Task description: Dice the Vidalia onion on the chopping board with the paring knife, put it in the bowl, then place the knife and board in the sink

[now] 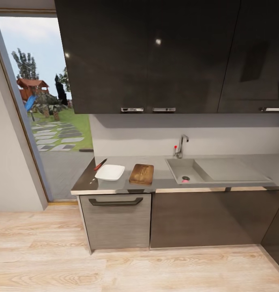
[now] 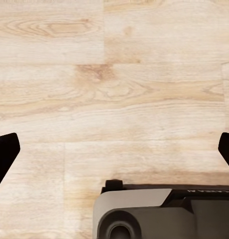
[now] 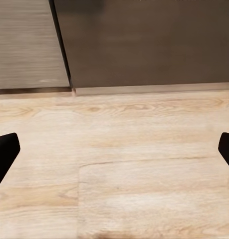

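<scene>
- The desk point(image 1: 164, 184), a grey slab over grey cabinet fronts, runs along the wall under dark upper cabinets point(image 1: 147, 56).
- The chopping board point(image 1: 142, 174) lies flat on the desk, just left of the sink point(image 1: 188, 170), brown with visible grain.
- The white square bowl point(image 1: 110, 172) sits beside the board on its left, close to it but apart.
- The paring knife point(image 1: 100, 164), with a red handle, lies at the bowl's back left corner, near the desk's left end; whether it touches the bowl is too small to tell.
- The sink has a round drain point(image 1: 185, 178) in its basin, a flat drainboard point(image 1: 230, 169) to the right, and a chrome gooseneck tap point(image 1: 181, 146) behind with a red-tipped lever.
- Something small and pinkish shows at the drain; what it is cannot be told.
- A drawer front with a dark handle point(image 1: 115, 201) sits below the bowl and board.
- At the left, a doorway point(image 1: 50, 113) opens on grass, stepping stones and trees.
- The left gripper point(image 2: 114, 152) hangs over the light wooden floor point(image 2: 114, 99), its two dark fingertips point(image 2: 4, 154) spread wide at opposite edges of the left wrist view, nothing between them.
- The right gripper point(image 3: 114, 152) is likewise spread wide and empty above the floor, facing the base of the cabinet fronts point(image 3: 144, 45).
</scene>
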Tool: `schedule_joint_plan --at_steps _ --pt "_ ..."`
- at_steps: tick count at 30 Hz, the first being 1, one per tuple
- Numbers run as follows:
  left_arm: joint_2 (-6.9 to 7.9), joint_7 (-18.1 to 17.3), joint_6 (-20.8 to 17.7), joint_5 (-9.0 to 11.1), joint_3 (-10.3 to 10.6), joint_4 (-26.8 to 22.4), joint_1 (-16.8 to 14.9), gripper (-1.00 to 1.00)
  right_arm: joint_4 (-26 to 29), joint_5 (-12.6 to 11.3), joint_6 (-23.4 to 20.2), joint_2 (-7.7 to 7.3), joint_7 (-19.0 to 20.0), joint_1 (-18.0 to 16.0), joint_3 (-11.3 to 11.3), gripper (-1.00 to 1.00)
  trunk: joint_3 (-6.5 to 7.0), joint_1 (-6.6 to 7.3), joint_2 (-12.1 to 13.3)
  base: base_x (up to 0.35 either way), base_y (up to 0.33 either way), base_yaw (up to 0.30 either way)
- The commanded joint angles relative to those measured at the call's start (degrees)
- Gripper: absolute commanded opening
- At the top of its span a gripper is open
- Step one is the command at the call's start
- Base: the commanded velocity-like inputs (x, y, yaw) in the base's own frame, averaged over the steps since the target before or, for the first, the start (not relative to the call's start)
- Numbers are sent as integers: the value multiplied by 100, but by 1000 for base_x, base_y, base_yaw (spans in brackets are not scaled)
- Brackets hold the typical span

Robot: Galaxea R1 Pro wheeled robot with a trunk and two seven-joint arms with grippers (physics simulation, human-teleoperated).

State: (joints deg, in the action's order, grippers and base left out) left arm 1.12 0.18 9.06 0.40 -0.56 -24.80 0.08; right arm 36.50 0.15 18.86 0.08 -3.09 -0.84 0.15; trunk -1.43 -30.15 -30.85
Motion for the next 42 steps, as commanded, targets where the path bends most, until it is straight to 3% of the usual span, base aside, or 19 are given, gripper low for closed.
schedule_joint_plan --at_steps 1,8,10,12,16,19,24,27,28,30,33,39,41,42 --pt "9 4 8 4 -7 -11 1 100 -2 7 15 1 -17 -4 9 100 -10 -2 -9 0 0 0" --pt "39 8 8 19 -13 -16 1 100 51 31 23 21 -22 -4 30 100 -10 -2 -9 0 0 0" --pt "43 9 8 20 -14 -16 1 100 173 34 -5 33 -79 -4 21 100 -10 -2 -9 0 0 0" --pt "55 9 8 21 -14 -14 1 100 662 36 -109 46 -268 -4 20 100 -10 -2 -9 0 0 0" --pt "67 9 8 22 -15 -10 1 100 1654 30 -944 91 -603 -4 39 100 -10 -2 -9 0 0 0" --pt "67 9 8 22 -114 -8 1 100 2864 29 -2124 210 -864 -4 121 100 -10 -2 -9 0 0 0" --pt "65 3 8 22 -254 -1 1 100 4067 170 -3000 277 -1180 -125 264 100 -10 -2 -9 0 0 0" --pt "58 2 8 22 -286 14 1 100 4603 623 -4077 439 -1525 -692 429 100 -10 -2 -9 0 0 0" --pt "58 1 8 22 -288 16 1 100 4633 675 -4205 486 -1559 -800 440 100 -10 -2 -9 0 0 0" --pt "53 0 8 20 -293 32 1 100 4713 875 -4695 684 -1666 -1395 471 100 -10 -2 -9 0 0 0" --pt "43 0 8 17 -294 43 1 100 4733 982 -5080 760 -1701 -1956 480 100 -10 -2 -9 0 0 0" --pt "17 5 -9 8 -288 149 1 100 4552 1046 -6194 906 -1703 -3541 485 100 -10 -2 -9 0 0 0" --pt "18 7 -24 6 -284 230 1 100 4204 1051 -6391 976 -1699 -4144 486 100 -10 -2 -9 0 0 0" --pt "19 8 -30 2 -273 347 1 100 3632 1050 -6486 992 -1695 -4788 486 100 -10 -2 -9 0 0 0"
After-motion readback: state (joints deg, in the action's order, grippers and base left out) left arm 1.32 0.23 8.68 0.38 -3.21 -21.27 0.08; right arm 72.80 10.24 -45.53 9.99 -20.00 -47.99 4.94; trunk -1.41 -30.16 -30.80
